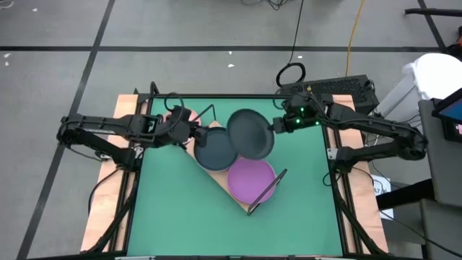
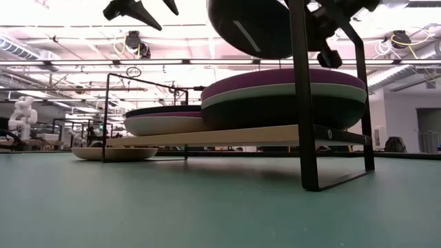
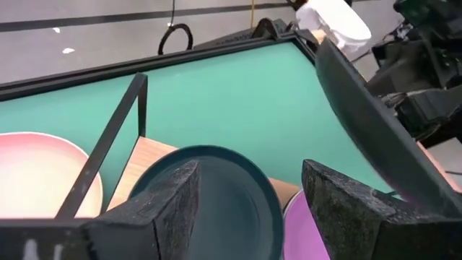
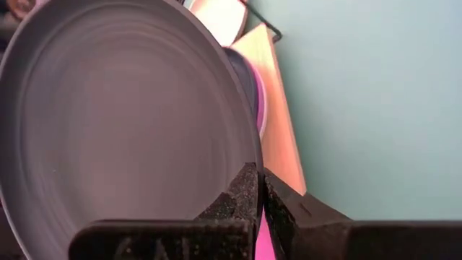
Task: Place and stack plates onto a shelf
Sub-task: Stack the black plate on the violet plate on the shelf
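Dark grey plate [image 1: 250,133] is pinched at its rim by the right gripper [image 4: 258,189], fingers clamped tight on the edge; plate hangs in the air above the shelf [image 1: 216,175], btwn the two stacks. Left gripper [image 3: 249,198] sits w/ fingers spread wide, holding nothing, well above the dark teal plate [image 3: 216,191] topping the stack at the shelf's left end. Purple plate [image 1: 250,179] tops the other stack. Pink plate [image 3: 36,173] lies on the green table [image 1: 173,217] beside the shelf, near the left gripper.
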`<state>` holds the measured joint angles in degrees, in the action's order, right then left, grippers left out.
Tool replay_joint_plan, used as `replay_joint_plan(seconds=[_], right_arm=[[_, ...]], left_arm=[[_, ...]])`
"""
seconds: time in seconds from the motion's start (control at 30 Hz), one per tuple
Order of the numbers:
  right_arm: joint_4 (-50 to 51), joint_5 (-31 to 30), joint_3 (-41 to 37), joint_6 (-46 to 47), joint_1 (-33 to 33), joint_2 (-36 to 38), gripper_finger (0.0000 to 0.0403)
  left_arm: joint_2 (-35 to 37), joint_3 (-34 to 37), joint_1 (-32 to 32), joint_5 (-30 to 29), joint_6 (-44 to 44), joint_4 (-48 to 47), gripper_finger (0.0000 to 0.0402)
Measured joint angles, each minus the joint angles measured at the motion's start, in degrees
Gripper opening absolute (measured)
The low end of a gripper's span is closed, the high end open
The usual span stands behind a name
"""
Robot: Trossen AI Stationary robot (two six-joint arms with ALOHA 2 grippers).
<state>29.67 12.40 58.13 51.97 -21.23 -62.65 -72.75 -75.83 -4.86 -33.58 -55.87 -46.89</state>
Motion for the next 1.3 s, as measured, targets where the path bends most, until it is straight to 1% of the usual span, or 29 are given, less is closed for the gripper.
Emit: replay_joint_plan(seconds=[0.13, 0.33, 0.57, 0.73, 0.93, 1.3], right_arm=[[2.98, -2.13, 0.0, -1.09, 2.4, -0.04, 0.0], [7.49, -2.1, 0.0, -4.07, 5.14, -2.02, 0.0], [5.39, -1.81, 0.02, -4.7, 9.32, -7.04, 0.0], [5.66, -1.85, 0.02, -3.87, 12.29, -10.24, 0.0], [5.12, -1.83, 0.02, -3.06, 14.31, -12.98, 0.0], [9.41, -1.7, 0.02, -3.3, 15.89, -13.46, 0.0]], left_arm=[[0.0, 0.0, 2.22, 3.43, 2.26, 0.02, 0.0246], [0.0, 0.0, 5.42, 7.36, 6.66, 0.31, 0.0246], [0.0, 0.0, 9.08, 11.75, 10.64, 0.39, 0.0246], [0.12, 0.0, 10.99, 12.65, 11.38, 0.37, 0.0246], [0.2, 0.0, 11.65, 12.78, 14.23, 0.39, 0.0246], [0.22, 0.0, 11.6, 12.76, 15.52, 0.33, 0.0246]])
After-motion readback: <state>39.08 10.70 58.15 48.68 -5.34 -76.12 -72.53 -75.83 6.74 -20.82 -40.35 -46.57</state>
